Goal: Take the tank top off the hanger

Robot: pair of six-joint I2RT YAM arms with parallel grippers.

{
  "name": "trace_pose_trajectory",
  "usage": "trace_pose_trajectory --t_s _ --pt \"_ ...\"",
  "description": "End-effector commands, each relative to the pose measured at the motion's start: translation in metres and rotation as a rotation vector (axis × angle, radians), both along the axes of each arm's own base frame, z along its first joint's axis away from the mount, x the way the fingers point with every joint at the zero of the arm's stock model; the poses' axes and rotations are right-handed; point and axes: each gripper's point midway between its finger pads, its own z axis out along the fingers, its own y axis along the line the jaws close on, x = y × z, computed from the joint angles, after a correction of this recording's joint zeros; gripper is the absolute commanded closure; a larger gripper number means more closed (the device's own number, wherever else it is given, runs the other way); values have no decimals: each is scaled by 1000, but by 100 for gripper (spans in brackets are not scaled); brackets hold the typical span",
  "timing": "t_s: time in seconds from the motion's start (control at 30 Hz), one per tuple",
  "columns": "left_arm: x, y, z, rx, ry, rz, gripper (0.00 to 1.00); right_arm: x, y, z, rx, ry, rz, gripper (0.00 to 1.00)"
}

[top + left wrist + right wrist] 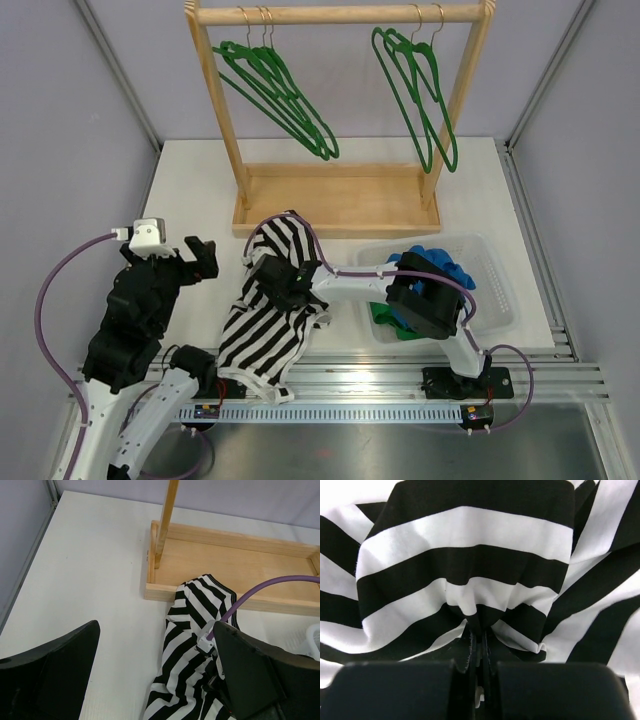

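Tank top (pixel 255 335): black-and-white striped and crumpled on the table (pixel 190 190). It lies at 6 o'clock from the left post of the wooden rack (pixel 340 205), and its upper edge reaches the rack's base.
Hanger inside the garment: none shows. Whether one lies within the folds cannot be told. The green hangers (pixel 290 100) on the rail are bare.
Right gripper (pixel 283 283): jaws pressed together on a raised fold of the striped cloth near the garment's middle. The wrist view shows the fabric bunched into the closed gap.
Left gripper (pixel 195 258): fingers spread wide and holding nothing. It sits at 9 o'clock from the garment, apart from it.
Bin (pixel 500 290): at 3 o'clock from the garment, holding blue and green clothes.
Step in hand (judged): securing a pinch so the cloth can be drawn off.
Doing it well (judged): lift slowly and watch whether a hanger rises with the cloth. If one does, the free left gripper should pin it while the right draws the strap over its shoulder.
Risk (judged): the thin fold may slip, or the pinch may have caught several layers.
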Motion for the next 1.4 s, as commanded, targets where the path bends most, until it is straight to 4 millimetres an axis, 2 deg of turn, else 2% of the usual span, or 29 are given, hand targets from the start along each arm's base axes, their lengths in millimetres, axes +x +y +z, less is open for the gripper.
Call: trace_pose_trajectory --t_s 0.0,0.03,0.1,0.13,0.2,0.23,0.3,0.33,0.43,0.57,0.63,0.67,0.73,0.77,0.8,0.87,0.93,1.03,1.1,1.13,1.23,1.33,1.37 --pt "1 -1 11 -21 -57 -1 1 -4 -15 9 -41 -3 -10 100" --pt "1 -1 11 -22 -60 -1 1 -2 -13 35 8 -29 -15 100" --pt "1 -2 11 -26 -65 -8 1 2 -17 64 48 -72 -34 100" --pt "1 -2 11 -27 -67 -10 1 5 -19 95 102 -108 -48 100" --pt "1 -2 10 -25 -64 -10 1 13 -32 124 116 -173 -93 100" --pt "1 -2 10 -25 -64 -10 1 15 -38 153 163 -211 -113 100" --pt "1 -2 9 -23 -62 -9 1 22 -54 182 175 -274 -162 100" --pt "0 -1 10 -26 -65 -7 1 23 -63 204 203 -303 -178 100" --pt "0 0 11 -27 -76 -2 1 28 -92 247 217 -378 -254 100" --pt "0 -1 11 -28 -80 -6 1 27 -130 293 255 -447 -342 100" --pt "1 -2 11 -28 -77 -12 1 27 -158 317 273 -492 -408 100" --pt "1 -2 10 -27 -75 -13 1 24 -171 319 255 -499 -425 100" --pt "2 -3 9 -28 -71 -16 1 23 -202 339 265 -543 -513 100" --pt "2 -4 9 -27 -68 -16 1 21 -218 338 227 -554 -532 100" --pt "3 -4 9 -28 -66 -17 1 20 -238 347 227 -587 -583 100" --pt "3 -5 8 -28 -64 -23 1 17 -267 346 185 -618 -655 100" --pt "4 -6 8 -28 -63 -28 1 12 -290 352 203 -633 -710 100" --pt "4 -8 7 -29 -59 -37 1 6 -330 347 134 -682 -805 100" --pt "3 -9 7 -30 -56 -41 1 4 -336 335 116 -675 -837 100" --pt "3 -9 8 -29 -59 -42 1 4 -337 320 71 -668 -831 100" --pt "3 -9 8 -34 -60 -39 1 5 -330 290 36 -618 -848 100" --pt "4 -3 9 -45 -55 3 1 6 -327 245 -31 -526 -899 100" --pt "5 5 8 -43 -50 51 1 5 -329 224 -63 -481 -922 100"
